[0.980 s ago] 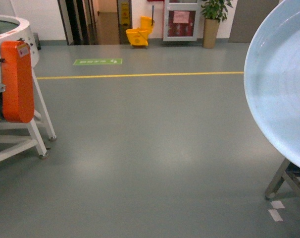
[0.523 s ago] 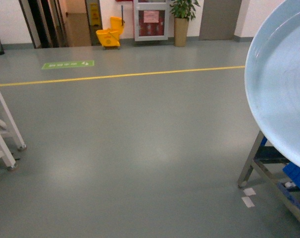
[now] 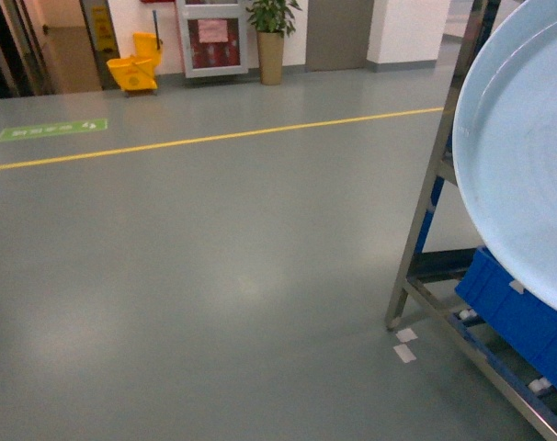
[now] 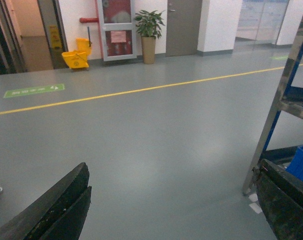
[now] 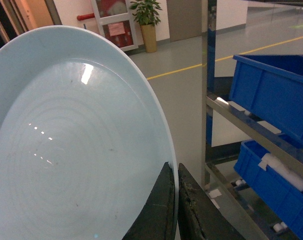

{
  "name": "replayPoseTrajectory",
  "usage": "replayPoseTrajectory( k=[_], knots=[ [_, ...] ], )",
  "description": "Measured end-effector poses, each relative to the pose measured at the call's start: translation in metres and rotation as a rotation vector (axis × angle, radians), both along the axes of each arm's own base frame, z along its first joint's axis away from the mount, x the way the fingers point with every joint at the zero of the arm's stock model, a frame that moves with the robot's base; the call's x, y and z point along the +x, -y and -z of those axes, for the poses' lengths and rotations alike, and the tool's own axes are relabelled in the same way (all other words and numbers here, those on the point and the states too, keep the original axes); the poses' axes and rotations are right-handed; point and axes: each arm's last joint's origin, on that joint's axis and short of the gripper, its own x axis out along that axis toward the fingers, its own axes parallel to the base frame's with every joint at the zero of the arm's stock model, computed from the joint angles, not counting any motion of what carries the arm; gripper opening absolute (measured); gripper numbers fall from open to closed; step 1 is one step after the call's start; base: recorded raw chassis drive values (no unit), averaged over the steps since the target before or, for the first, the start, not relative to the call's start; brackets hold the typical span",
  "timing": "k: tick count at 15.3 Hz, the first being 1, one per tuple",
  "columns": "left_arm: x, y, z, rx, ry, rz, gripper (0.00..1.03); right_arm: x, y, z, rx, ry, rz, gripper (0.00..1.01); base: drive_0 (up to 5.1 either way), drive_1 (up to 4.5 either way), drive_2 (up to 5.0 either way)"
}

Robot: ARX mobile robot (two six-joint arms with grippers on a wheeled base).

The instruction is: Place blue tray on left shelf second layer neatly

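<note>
The pale blue tray fills the right of the head view, held up on edge and tilted. In the right wrist view my right gripper is shut on the rim of the blue tray, one finger on each face. The steel shelf stands just behind and right of the tray, and its post and a slanting rail tier are close to the tray's edge. My left gripper hangs open over bare floor with nothing between its fingers, and the shelf post is to its right.
Deep blue crates sit on the shelf's tiers, one low near the floor. White tape marks lie by the shelf foot. A yellow floor line, a yellow mop bucket and a potted plant are far back.
The view has swung right: the white stand with the orange part has left on the left, and the steel shelf with blue crates has come in on the right. The tray stays held.
</note>
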Motion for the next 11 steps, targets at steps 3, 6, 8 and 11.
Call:
replayPoseTrajectory(
  k=[3, 6, 8, 11],
  knots=[
    [0.0, 0.0, 0.0, 0.0, 0.0, 0.0, 0.98, 0.0, 0.0, -0.0001, 0.0, 0.0, 0.0, 0.02, -1.5, -1.51, -1.5],
    [0.0, 0.0, 0.0, 0.0, 0.0, 0.0, 0.98, 0.0, 0.0, 0.0, 0.0, 0.0, 0.0, 0.02, -1.6, -1.58, -1.6],
    [0.0, 0.0, 0.0, 0.0, 0.0, 0.0, 0.98, 0.0, 0.0, 0.0, 0.0, 0.0, 0.0, 0.02, -1.5, -1.53, -1.5],
    [0.0, 0.0, 0.0, 0.0, 0.0, 0.0, 0.98, 0.0, 0.0, 0.0, 0.0, 0.0, 0.0, 0.02, -1.6, -1.62, -1.6]
  ],
)
